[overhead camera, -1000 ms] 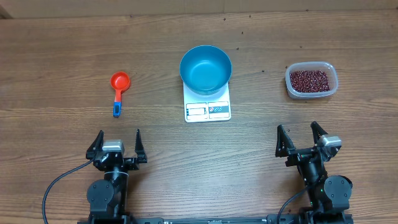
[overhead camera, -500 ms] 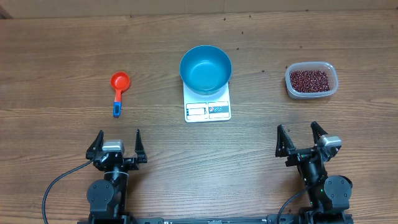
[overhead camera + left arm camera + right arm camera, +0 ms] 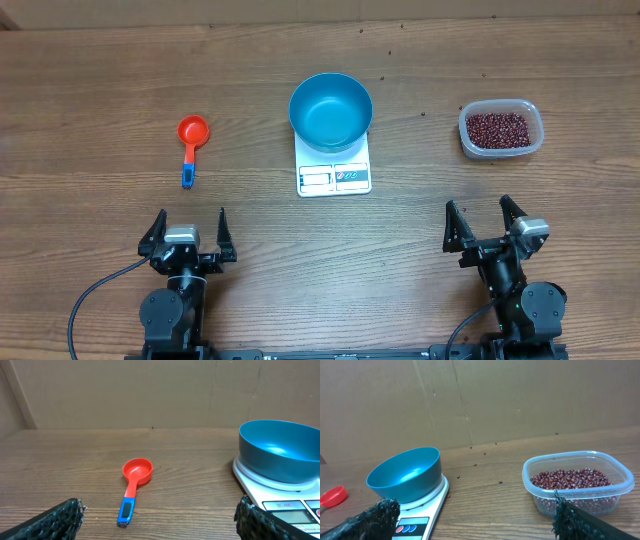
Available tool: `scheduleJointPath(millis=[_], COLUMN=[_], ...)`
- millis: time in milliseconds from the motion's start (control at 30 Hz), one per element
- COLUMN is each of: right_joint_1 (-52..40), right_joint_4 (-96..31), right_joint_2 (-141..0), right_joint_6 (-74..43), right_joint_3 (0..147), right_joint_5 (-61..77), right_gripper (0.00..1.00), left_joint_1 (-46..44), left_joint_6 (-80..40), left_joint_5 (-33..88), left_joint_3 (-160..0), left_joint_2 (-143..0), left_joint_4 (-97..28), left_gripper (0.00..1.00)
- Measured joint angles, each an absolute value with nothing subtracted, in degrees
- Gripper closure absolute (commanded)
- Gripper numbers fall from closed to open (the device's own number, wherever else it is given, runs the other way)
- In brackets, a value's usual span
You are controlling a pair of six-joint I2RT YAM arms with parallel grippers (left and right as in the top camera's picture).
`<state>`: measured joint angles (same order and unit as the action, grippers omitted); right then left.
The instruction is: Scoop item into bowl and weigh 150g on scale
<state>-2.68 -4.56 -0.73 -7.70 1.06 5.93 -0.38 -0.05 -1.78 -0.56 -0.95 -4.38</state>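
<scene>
Beans fill a clear tub at far R of the tabletop.

Overhead: blue bowl sits on the scale at ctr, display edge toward the arms. Red scoop w/ blue handle tip lies to the L, well apart from the scale. Left end effector is at the near edge, jaws spread wide, gripping nothing. The scoop is straight ahead of it, not touching. Right end effector is likewise spread wide and holds nothing. The tub is ahead of it and slightly to its R, well apart; the bowl is ahead-L.

Left wrist: two dark textured fingers sit at the lower corners, wide apart. The scoop lies on the tabletop btwn and beyond them, cup away, handle toward the camera. The bowl on the scale is at R, just beyond the R finger.

Right wrist: fingers at the lower corners, wide apart. The tub w/ beans is at R, just beyond the R finger, bean level below the rim. The bowl on the scale is at L, beyond the L finger. A few loose beans dot the tabletop btwn scale and tub. The scoop cup peeks in at the L edge.
</scene>
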Motion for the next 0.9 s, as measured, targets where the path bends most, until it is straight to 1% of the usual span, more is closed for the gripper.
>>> scheduleJointPath(millis=[600, 733, 900], right_joint_1=[-2.7, -2.7, -2.7], right_joint_4=[-4.6, -4.6, -4.6], right_joint_2=[-0.7, -0.7, -0.7], right_joint_6=[-7.7, -7.7, -7.7], right_joint_3=[1.1, 1.1, 1.1], right_joint_5=[5.9, 5.9, 5.9], right_gripper=[0.0, 0.0, 0.0], left_joint_1=[-0.4, -0.4, -0.4], left_joint_6=[-0.1, -0.1, -0.1], left_joint_5=[-1.8, -1.8, -1.8], left_joint_3=[-0.8, -3.5, -10.8], left_joint_2=[-1.0, -1.3, -6.1], left_joint_4=[-5.1, -8.6, -12.7], left_gripper=[0.0, 0.01, 0.0])
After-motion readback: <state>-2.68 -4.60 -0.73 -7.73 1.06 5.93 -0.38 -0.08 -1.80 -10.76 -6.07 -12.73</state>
